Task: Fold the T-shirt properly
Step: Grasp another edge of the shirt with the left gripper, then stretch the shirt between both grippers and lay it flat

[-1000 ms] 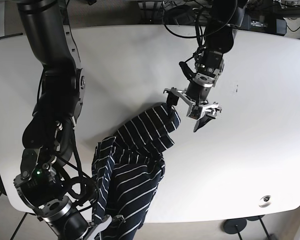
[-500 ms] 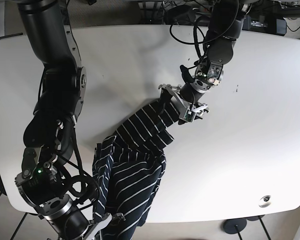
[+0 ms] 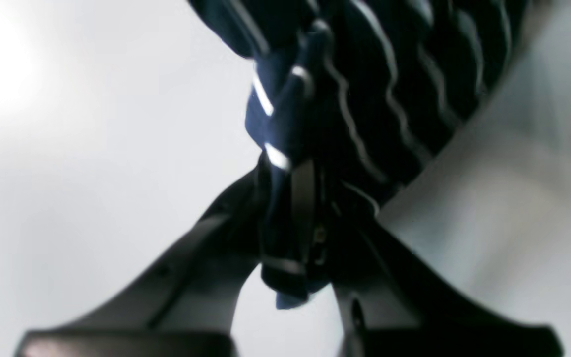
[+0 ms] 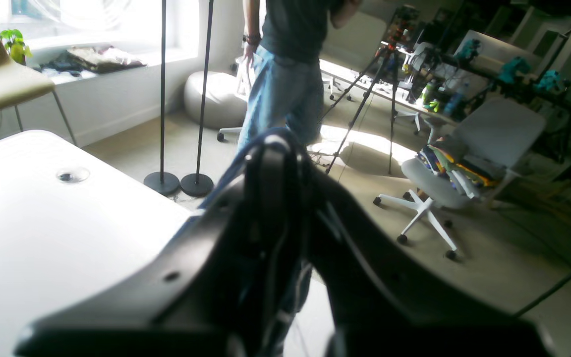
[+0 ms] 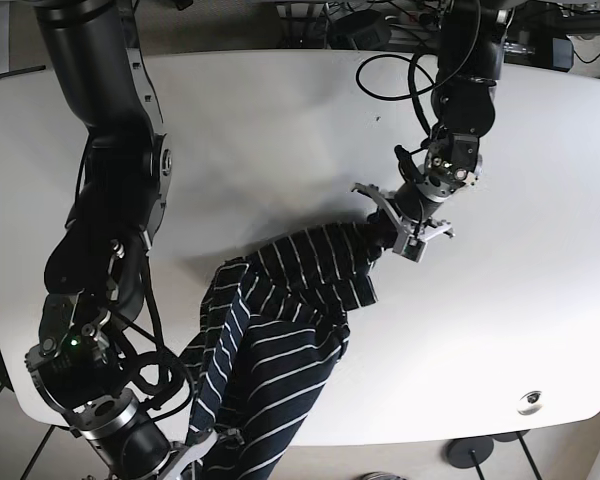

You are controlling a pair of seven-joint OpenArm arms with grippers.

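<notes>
The navy T-shirt (image 5: pixel 290 340) with white stripes hangs in a bunched band across the white table (image 5: pixel 280 130), from lower left to upper right. At its upper right end my left gripper (image 5: pixel 392 232) is shut on a corner of the cloth. The left wrist view shows the left gripper (image 3: pixel 298 198) with both fingers pinched on a fold of the T-shirt (image 3: pixel 374 74). At the table's front edge my right gripper (image 5: pixel 208 447) holds the lower end. In the right wrist view the right gripper (image 4: pixel 275 163) is shut, with blue T-shirt cloth (image 4: pixel 295 292) between and under its fingers.
A round grommet hole (image 5: pixel 528 402) sits near the table's front right corner. Cables and equipment lie along the back edge (image 5: pixel 380 25). Beyond the table, the right wrist view shows a person (image 4: pixel 285 64), two pole stands (image 4: pixel 181 183), a tripod and an office chair (image 4: pixel 464 168).
The left gripper, open beside the shirt a second ago, has shut on its upper corner and drawn it to the right. The cloth now stretches further right; the right arm barely moved.
</notes>
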